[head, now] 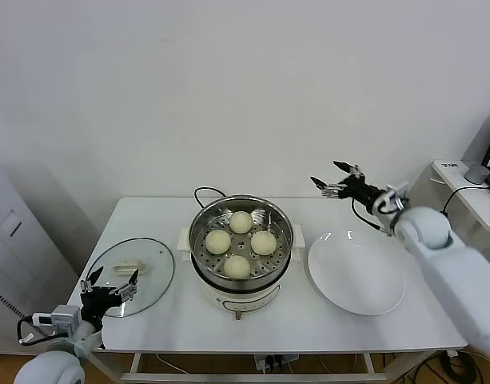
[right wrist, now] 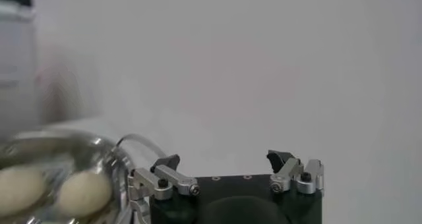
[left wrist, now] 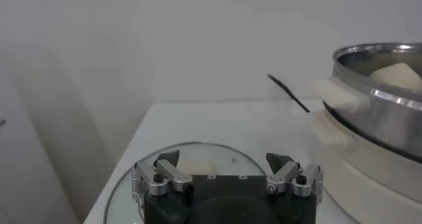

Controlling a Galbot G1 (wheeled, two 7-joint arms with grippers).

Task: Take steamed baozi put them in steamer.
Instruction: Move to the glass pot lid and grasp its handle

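Observation:
The steamer [head: 198, 226], a shiny steel pot on a cream base, stands mid-table with several cream-white baozi [head: 237, 266] on its perforated tray. My left gripper [head: 110, 282] hovers open and empty at the table's front left, by the near rim of the glass lid. In the left wrist view the left gripper [left wrist: 223, 161] faces the lid [left wrist: 198, 156], with the steamer [left wrist: 382, 113] and one baozi [left wrist: 399, 76] off to one side. Raised above the back right of the table, my right gripper [head: 334, 178] is open and empty. The right gripper [right wrist: 224, 161] sees two baozi [right wrist: 82, 192] inside the steamer [right wrist: 99, 143].
A flat white plate [head: 356, 272] lies bare to the right of the steamer. The glass lid [head: 137, 272] with its cream handle rests at front left. A black power cable [head: 205, 192] curls behind the pot. A side desk [head: 468, 188] stands at far right.

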